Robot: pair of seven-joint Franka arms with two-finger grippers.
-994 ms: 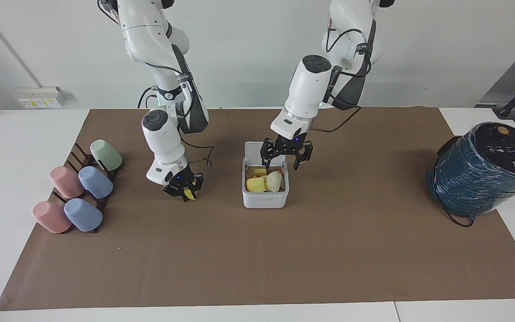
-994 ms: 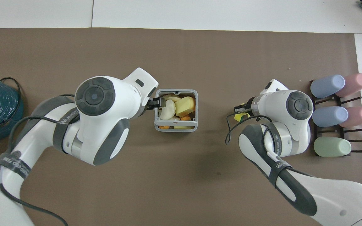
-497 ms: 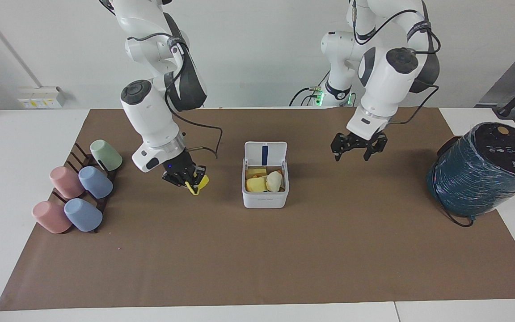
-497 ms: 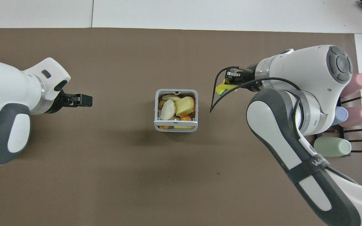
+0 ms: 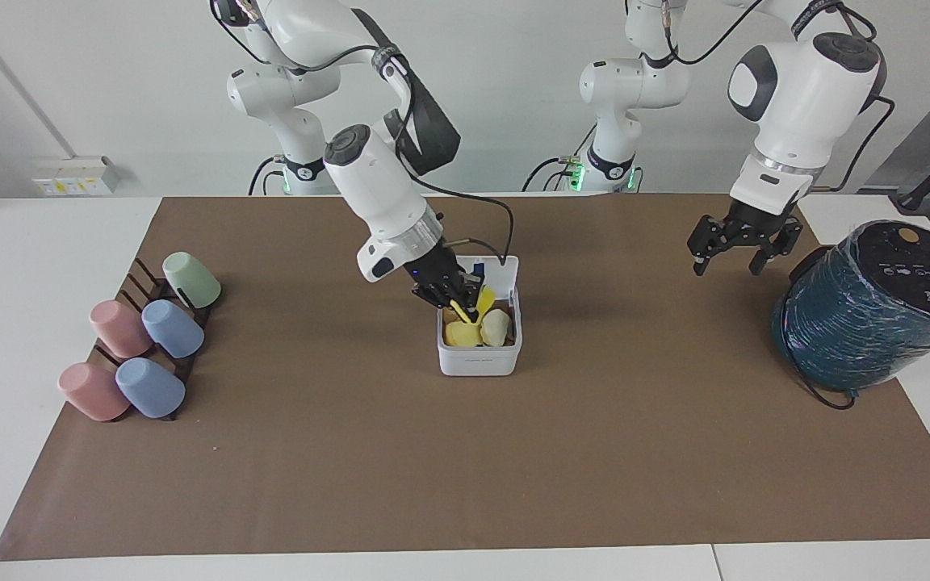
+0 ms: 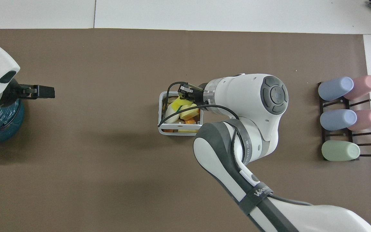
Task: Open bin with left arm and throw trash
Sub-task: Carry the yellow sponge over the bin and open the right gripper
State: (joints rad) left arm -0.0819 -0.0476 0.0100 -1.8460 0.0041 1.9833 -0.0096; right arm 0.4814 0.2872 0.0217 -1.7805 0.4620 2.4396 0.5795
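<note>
We see the square white plastic bin (image 5: pixel 479 361), lid up, mid-table on brown paper; our right gripper (image 5: pixel 465 305) over it pinches a bright yellow notched scrap (image 5: pixel 484 302) — our left gripper (image 5: pixel 741 246) hangs wide open, empty, beside the teal wrapped cylinder (image 5: pixel 869 323).

Bright even light, soft shadows, seemingly sharp

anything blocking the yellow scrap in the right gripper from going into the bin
Nothing visible does. The bin has its lid up, and the right gripper holds the yellow scrap right over the opening, above the trash already inside. The left gripper waits open near the teal cylinder.
</note>
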